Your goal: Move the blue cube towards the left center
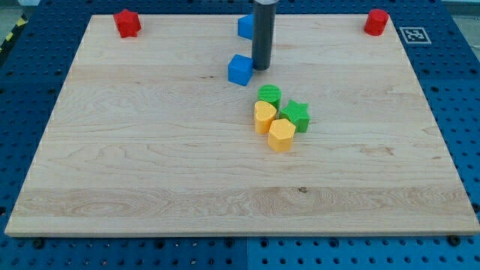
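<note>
Tip (261, 68) down on the board (150, 165), nothing to clench or release, only a bare rod (263, 34) pressing sideways. Blue cube (240, 70) just to the view's left of the tip, touching or all but touching; contact itself too fine to tell. Well short of the left centre, with a long stretch of open wood lying beyond the cube toward the view's left.

Main risk: an off-centre push. Tip seems to meet the cube near its upper right corner, so likely to spin the cube and let it slide off toward the view's bottom instead of running straight left. Needs a line through the cube's middle, angled slightly toward the view's bottom to reach mid-height of the board.

Second blue block (245, 25) behind the rod, toward the view's top, partly hidden, shape unclear; liable to be clipped by any repositioning swing around that side.

Cluster below and right of the tip: green cylinder (269, 95), green star (297, 115), yellow heart-like block (264, 117), yellow hexagonal block (281, 135). Out of the leftward path, only at risk from a wide circling move.

Red blocks at far upper left (127, 22) and far upper right (376, 22), clear of everything.
</note>
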